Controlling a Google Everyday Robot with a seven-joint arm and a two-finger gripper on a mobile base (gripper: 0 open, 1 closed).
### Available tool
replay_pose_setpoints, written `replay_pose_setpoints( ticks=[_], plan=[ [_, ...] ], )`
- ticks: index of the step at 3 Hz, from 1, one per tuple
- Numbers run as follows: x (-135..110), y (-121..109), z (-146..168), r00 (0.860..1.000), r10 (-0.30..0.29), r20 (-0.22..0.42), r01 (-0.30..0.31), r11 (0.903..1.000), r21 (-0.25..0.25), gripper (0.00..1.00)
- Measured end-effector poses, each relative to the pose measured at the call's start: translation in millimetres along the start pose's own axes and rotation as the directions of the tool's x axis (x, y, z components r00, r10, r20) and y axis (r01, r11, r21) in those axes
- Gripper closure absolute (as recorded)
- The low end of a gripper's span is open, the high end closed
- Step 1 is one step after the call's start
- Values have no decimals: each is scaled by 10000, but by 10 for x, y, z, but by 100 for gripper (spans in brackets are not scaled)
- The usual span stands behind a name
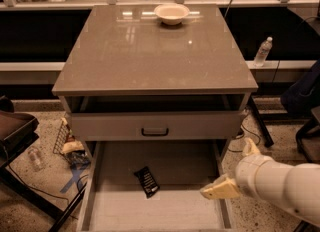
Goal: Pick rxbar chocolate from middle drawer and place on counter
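We log the gripper (235,170) at the near right, above the right wall of the open middle drawer (89,188), fingers spread and grasping nothing. The rxbar chocolate (147,181) lies flat on the drawer floor, left of the gripper and apart from it. A white bowl (171,13) sits at the far edge of the counter (155,56).

White arm (285,188) extended from lower right, pale pincer (227,176) at its tip, angled leftward
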State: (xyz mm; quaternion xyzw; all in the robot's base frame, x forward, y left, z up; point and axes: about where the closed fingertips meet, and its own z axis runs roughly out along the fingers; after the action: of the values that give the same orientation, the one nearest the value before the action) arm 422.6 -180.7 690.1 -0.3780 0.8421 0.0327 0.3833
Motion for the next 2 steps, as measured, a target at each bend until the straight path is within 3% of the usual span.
replay_pose_setpoints(
  ticks=[1,2],
  plan=[
    [-193,205,960,9882,1362,705,-1333,9901,-442,0],
    [-276,263,1615,9680,2202,1202,-2138,9748,-638,0]
  ],
)
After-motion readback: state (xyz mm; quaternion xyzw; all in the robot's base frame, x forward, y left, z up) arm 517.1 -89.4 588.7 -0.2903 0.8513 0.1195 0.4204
